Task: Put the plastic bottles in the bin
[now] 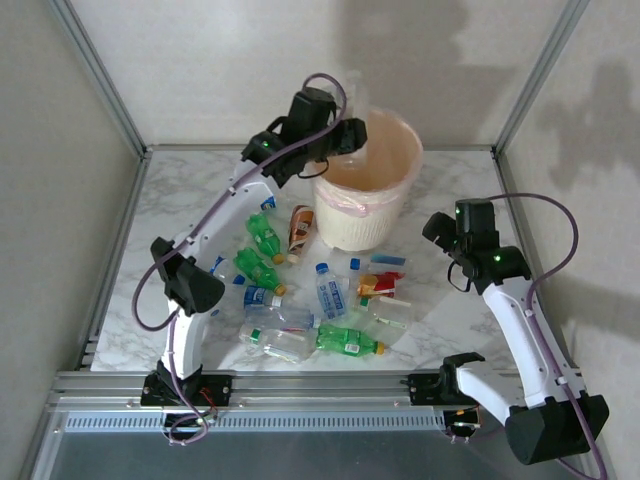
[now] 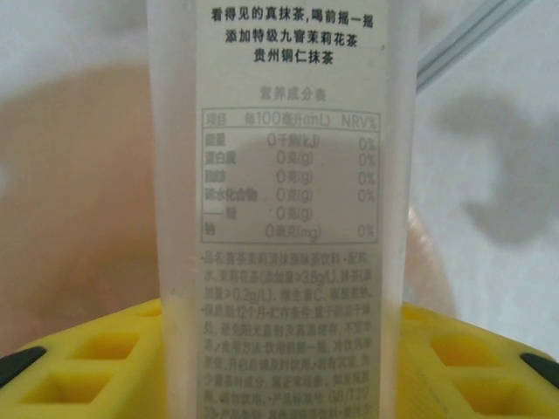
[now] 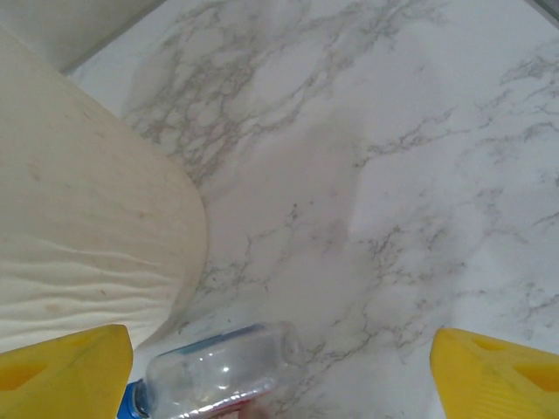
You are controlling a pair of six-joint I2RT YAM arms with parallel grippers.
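Top view: bright, even, diffuse light, no hard glare. Big soft grey shadows on back wall (image 1: 420, 45) upper right, so light comes from near side; faint shadows under arms on table (image 1: 180, 180). Left wrist: bottle (image 2: 279, 218) v. close, upper label print legible, lower print soft; left fingers (image 2: 96, 367) & bkgd out of focus, dark blurry shadow at right. Right wrist: marble fairly sharp w/ broad soft shadow mid-frame, bin (image 3: 79, 218) wall evenly lit, small glints on clear bottle (image 3: 218, 367), right fingers (image 3: 493, 371) blurred in bottom corners.
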